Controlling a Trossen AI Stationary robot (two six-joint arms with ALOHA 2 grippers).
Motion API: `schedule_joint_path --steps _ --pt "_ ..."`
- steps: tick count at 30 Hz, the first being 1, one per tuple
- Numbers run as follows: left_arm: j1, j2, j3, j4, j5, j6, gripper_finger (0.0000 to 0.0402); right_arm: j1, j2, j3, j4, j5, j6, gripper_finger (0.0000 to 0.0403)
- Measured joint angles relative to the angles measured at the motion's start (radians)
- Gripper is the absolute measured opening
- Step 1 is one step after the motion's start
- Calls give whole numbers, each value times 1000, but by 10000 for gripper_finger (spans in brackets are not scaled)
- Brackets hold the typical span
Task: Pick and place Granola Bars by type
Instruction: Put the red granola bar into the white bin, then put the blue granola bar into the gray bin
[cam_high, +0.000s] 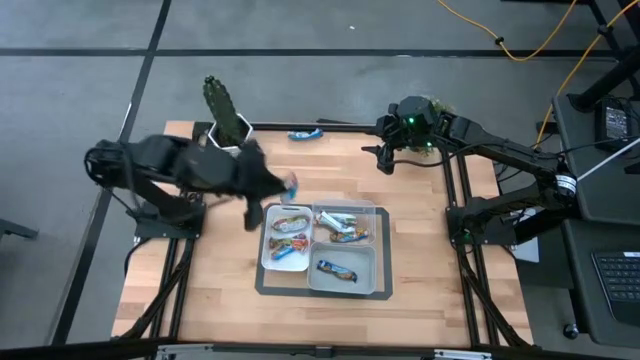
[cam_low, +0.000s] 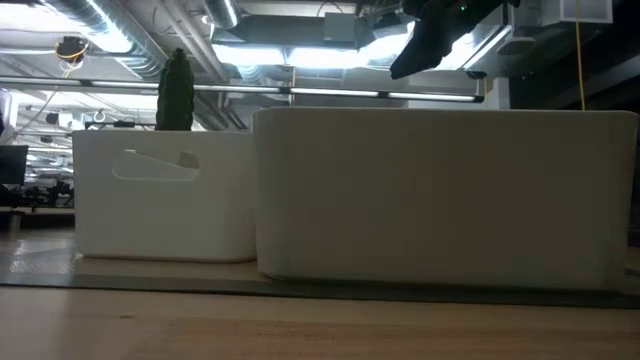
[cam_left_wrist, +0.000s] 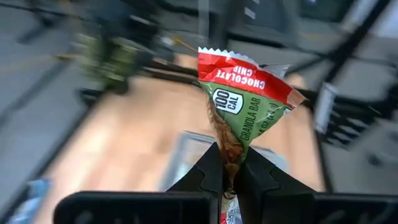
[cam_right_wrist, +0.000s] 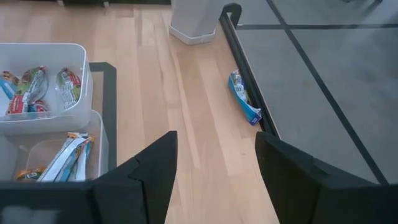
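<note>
My left gripper (cam_high: 283, 192) (cam_left_wrist: 229, 169) hangs just beyond the far left corner of the divided tray (cam_high: 377, 212) and is shut on a red-and-green granola bar (cam_left_wrist: 245, 99). Several more bars lie in the tray: mixed red, brown and blue ones in the white left bin (cam_high: 287, 240), silver-blue ones in the far right compartment (cam_high: 345, 225), and one in the near right compartment (cam_high: 336, 267). A blue bar (cam_high: 305, 133) (cam_right_wrist: 244, 98) lies flat at the table's far edge. My right gripper (cam_high: 385, 160) (cam_right_wrist: 214, 162) is open, raised over the far right of the table. My left gripper pinches the granola bar around its middle between the two fingers. Part of the wrapper sticks out beyond the fingertips, with its red sealed end (cam_left_wrist: 239, 68) farthest off. The bar is lifted clear of the table and tray.
A cactus in a white pot (cam_high: 226, 118) stands at the far left, close behind my left arm. A black frame rail (cam_right_wrist: 245, 68) runs along the far edge beside the blue bar. Bare wood lies between the tray and my right gripper. The bin walls (cam_low: 440, 195) fill the low view.
</note>
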Motion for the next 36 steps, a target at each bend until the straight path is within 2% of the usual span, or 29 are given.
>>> schedule_joint_path --steps 5,11,14,18,22,26,31,36 --pt "13 85 0 45 191 48 16 0 0 0 0 0 0 218" --pt "17 142 -30 -98 219 49 16 0 0 0 -2 0 11 218" --pt "12 145 -151 -121 291 64 17 0 0 0 -2 0 33 218" --pt "5 144 -365 -65 379 82 17 0 0 0 -2 0 69 218" --pt "19 143 -551 12 390 96 17 0 0 0 -2 0 107 218" --pt "36 143 -654 33 401 82 17 0 0 0 -2 0 108 218" --pt "54 143 -673 33 368 77 33 0 0 0 -1 0 106 218" --pt "80 143 -623 36 348 97 65 0 3 0 0 0 105 218"
